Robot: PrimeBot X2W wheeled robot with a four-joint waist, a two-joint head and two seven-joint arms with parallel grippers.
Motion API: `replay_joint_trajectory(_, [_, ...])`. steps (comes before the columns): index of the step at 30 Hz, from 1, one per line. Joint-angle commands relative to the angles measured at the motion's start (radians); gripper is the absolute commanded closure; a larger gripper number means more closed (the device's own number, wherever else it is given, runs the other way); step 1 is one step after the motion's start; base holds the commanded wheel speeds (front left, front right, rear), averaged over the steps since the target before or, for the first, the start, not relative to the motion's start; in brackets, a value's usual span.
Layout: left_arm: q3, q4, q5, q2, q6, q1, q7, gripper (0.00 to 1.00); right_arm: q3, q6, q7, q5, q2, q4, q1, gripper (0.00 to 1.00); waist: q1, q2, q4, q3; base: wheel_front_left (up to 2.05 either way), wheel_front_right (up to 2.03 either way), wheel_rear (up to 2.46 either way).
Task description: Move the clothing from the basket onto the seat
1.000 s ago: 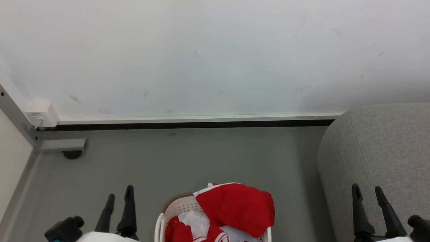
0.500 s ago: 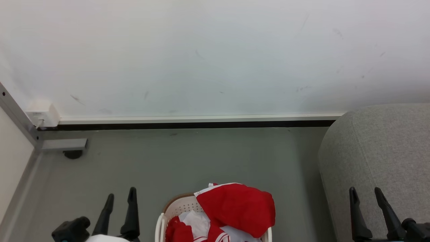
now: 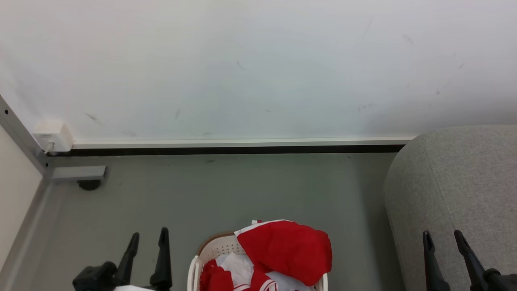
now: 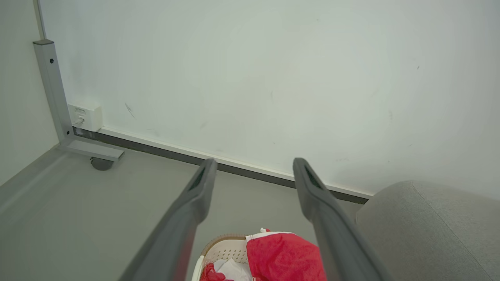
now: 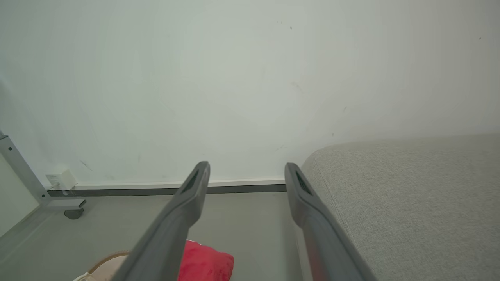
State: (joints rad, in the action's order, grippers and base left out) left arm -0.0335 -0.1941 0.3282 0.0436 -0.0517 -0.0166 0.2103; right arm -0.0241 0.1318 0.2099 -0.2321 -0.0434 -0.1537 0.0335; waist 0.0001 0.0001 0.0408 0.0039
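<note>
below, the basket (image 3: 210,250) and clothing (image 3: 282,248) are cut off.

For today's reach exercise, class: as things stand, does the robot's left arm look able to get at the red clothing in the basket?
Probably yes. The left tool stands open just beside the basket, nothing visible between them, and the clothing lies heaped on top, uncovered.

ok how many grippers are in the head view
2. The left gripper is at lower left, open, beside the basket. The right gripper is at lower right, open, by the seat. Both are empty, and their bases are cut off by the frame.
</note>
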Motion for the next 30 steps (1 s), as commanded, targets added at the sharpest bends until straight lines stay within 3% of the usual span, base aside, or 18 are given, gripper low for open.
replay_joint_trajectory(1, [0.000, 0.002, -0.025, 0.009, 0.003, 0.005, 0.007, 0.00, -0.004, -0.002, 0.007, 0.026, -0.009, 0.000, 0.010, 0.00, -0.0001, -0.0001, 0.001, 0.000, 0.00, 0.00, 0.00])
replay_joint_trajectory(30, [-0.016, -0.016, -0.177, 0.010, 0.013, 0.025, 0.055, 0.00, -0.019, -0.002, 0.056, 0.163, -0.010, -0.026, 0.033, 0.00, -0.0001, -0.0001, 0.012, -0.006, 0.00, 0.00, 0.00])
